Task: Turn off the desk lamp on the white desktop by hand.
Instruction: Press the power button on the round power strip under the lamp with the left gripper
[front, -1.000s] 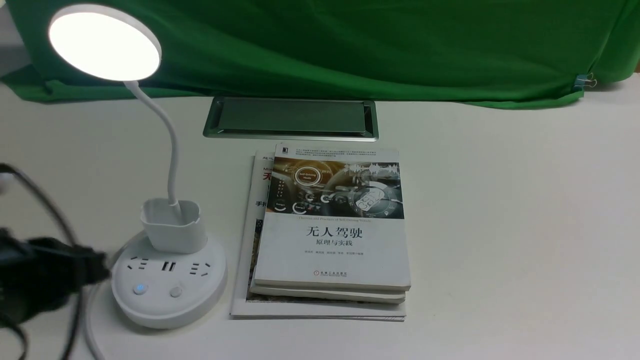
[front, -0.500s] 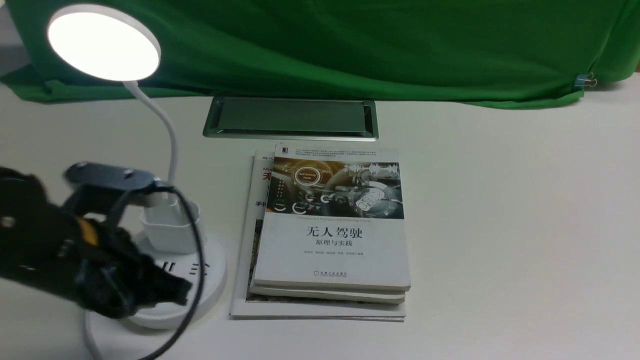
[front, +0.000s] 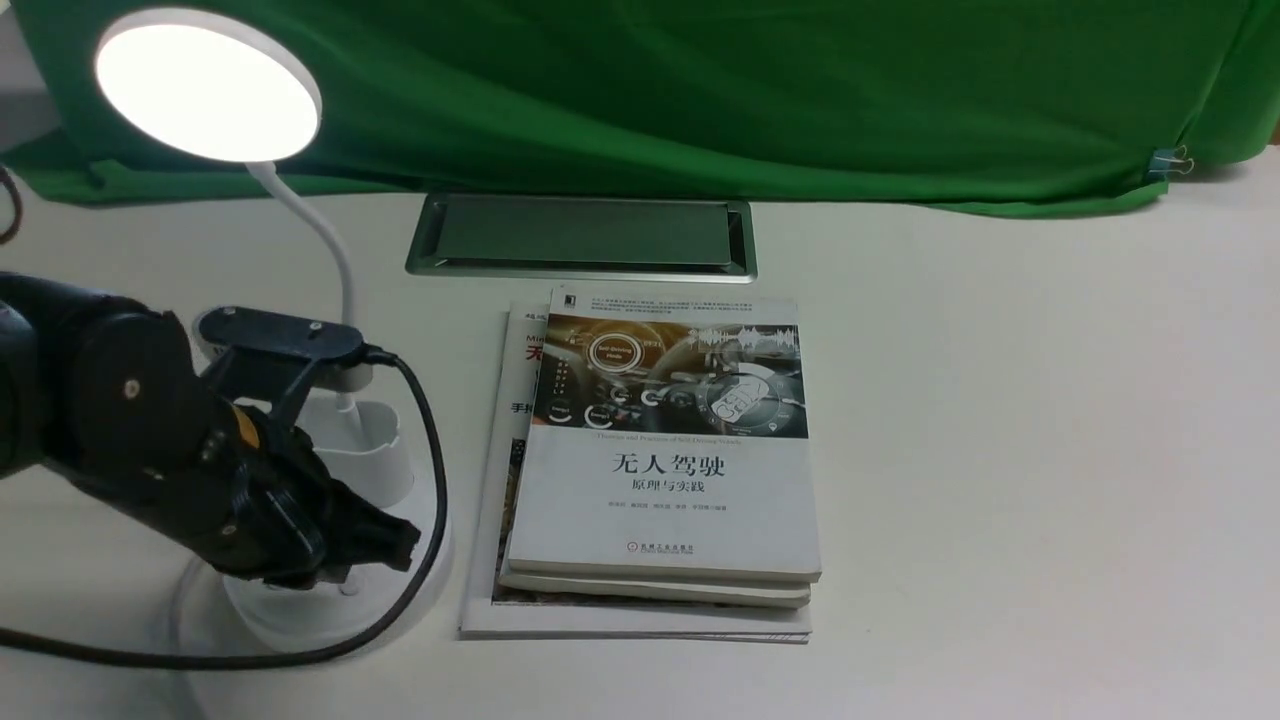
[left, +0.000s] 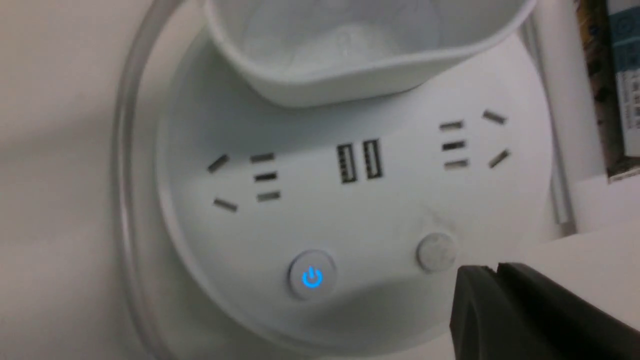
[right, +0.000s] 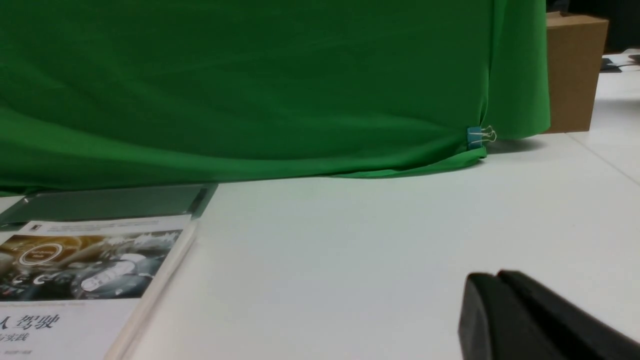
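The white desk lamp stands at the left of the white desktop (front: 1000, 450); its round disc head (front: 208, 85) glows. My left gripper (front: 405, 545) is shut and empty, hanging over the lamp's round base (front: 300, 620) and hiding most of it in the front view. In the left wrist view the base (left: 350, 210) shows sockets, a blue-lit power button (left: 312, 276) and a plain round button (left: 436, 251); my shut fingertips (left: 495, 272) sit just beside the plain button. My right gripper (right: 492, 280) is shut and empty above the bare desktop.
A stack of books (front: 660, 450) lies right beside the lamp base. A silver-framed cable hatch (front: 580, 237) is behind the books. Green cloth (front: 700, 90) hangs along the back. My black cable (front: 420, 440) loops round the lamp base. A cardboard box (right: 575, 70) stands far right.
My left arm has come in from the left edge and moved right, over the lamp base. The lamp head stays lit. The books have not moved.
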